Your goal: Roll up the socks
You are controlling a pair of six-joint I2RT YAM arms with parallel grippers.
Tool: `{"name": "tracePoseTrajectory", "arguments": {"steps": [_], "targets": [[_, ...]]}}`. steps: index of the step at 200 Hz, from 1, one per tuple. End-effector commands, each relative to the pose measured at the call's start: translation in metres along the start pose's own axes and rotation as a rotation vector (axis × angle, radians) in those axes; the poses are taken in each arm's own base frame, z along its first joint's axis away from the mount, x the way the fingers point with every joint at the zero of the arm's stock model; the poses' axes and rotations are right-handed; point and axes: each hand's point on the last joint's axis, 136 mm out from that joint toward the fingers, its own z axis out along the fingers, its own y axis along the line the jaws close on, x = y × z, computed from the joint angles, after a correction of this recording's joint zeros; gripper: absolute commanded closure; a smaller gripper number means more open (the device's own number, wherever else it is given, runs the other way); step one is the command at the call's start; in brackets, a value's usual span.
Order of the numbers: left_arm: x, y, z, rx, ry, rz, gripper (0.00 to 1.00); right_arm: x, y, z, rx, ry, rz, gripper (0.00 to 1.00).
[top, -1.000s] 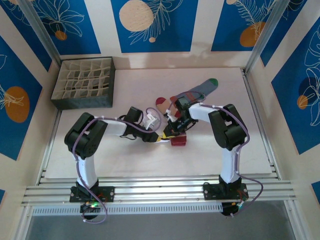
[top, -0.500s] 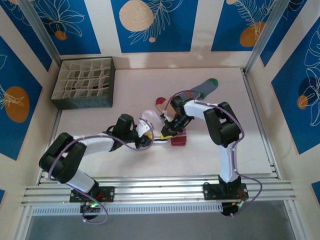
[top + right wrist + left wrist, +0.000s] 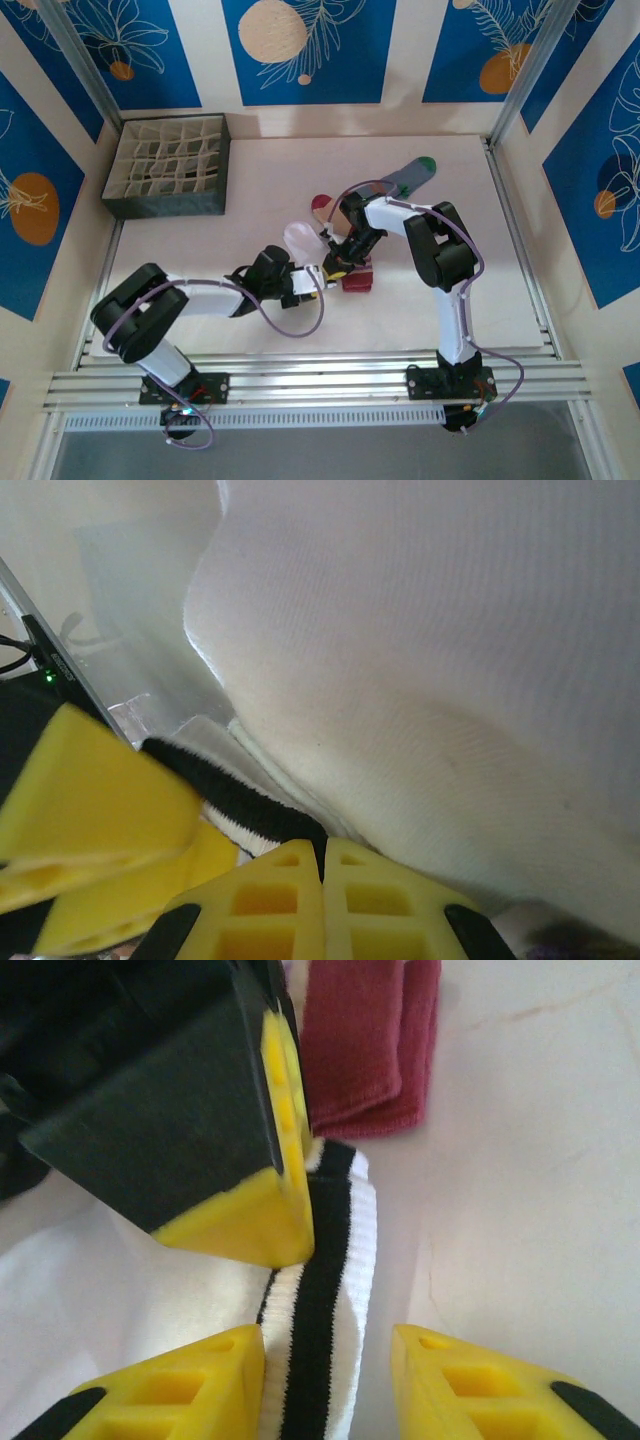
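White sock (image 3: 320,1290), seemingly limp and light, lies on the tabletop (image 3: 500,280): the left claw (image 3: 325,1380), half-open, straddles its striped cuff gripping nothing, and the right claw (image 3: 322,880) is pinched shut on that cuff. The thicker cuff looks the surest hold; the peach sock (image 3: 370,1050) lies just beyond, the grey-blue sock (image 3: 405,178) farther back.

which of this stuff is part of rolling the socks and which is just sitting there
Part of the job:
white striped sock
peach-and-maroon sock
grey-blue sock with green toe

Just lying about:
grey compartment box, far left, away from both arms
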Motion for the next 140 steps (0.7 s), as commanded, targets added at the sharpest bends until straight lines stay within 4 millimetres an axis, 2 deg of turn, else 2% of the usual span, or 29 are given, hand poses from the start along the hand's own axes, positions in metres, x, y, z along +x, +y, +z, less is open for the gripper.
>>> {"name": "tracePoseTrajectory", "arguments": {"steps": [1, 21, 30, 37, 46, 55, 76, 97, 116, 140], "targets": [[-0.003, 0.007, 0.010, -0.026, 0.010, 0.062, 0.63, 0.017, -0.020, 0.012, 0.065, 0.087, 0.046, 1.00], [0.001, 0.006, 0.016, -0.025, 0.027, 0.065, 0.63, 0.018, -0.019, 0.013, 0.058, 0.096, 0.050, 1.00], [0.003, 0.005, 0.019, -0.021, 0.033, 0.070, 0.66, 0.019, -0.019, 0.013, 0.054, 0.101, 0.053, 1.00], [0.004, 0.004, 0.020, -0.018, 0.040, 0.069, 0.73, 0.019, -0.018, 0.013, 0.054, 0.101, 0.051, 1.00], [0.005, 0.002, 0.022, -0.006, 0.049, 0.062, 0.87, 0.019, -0.017, 0.012, 0.052, 0.101, 0.050, 1.00], [0.005, 0.000, 0.022, 0.009, 0.059, 0.049, 1.00, 0.017, -0.016, 0.010, 0.050, 0.090, 0.048, 0.94], [0.008, -0.005, 0.022, 0.051, 0.086, -0.003, 1.00, 0.012, -0.009, 0.000, 0.017, 0.037, 0.038, 0.71], [0.009, -0.011, 0.020, 0.118, 0.105, -0.115, 1.00, 0.003, -0.002, -0.020, -0.056, -0.043, 0.036, 0.58], [0.006, -0.014, 0.016, 0.207, 0.093, -0.252, 1.00, -0.003, 0.005, -0.034, -0.117, -0.107, 0.016, 0.54], [0.005, -0.015, 0.012, 0.317, 0.087, -0.430, 1.00, -0.003, 0.009, -0.038, -0.116, -0.136, -0.029, 0.53]]}}
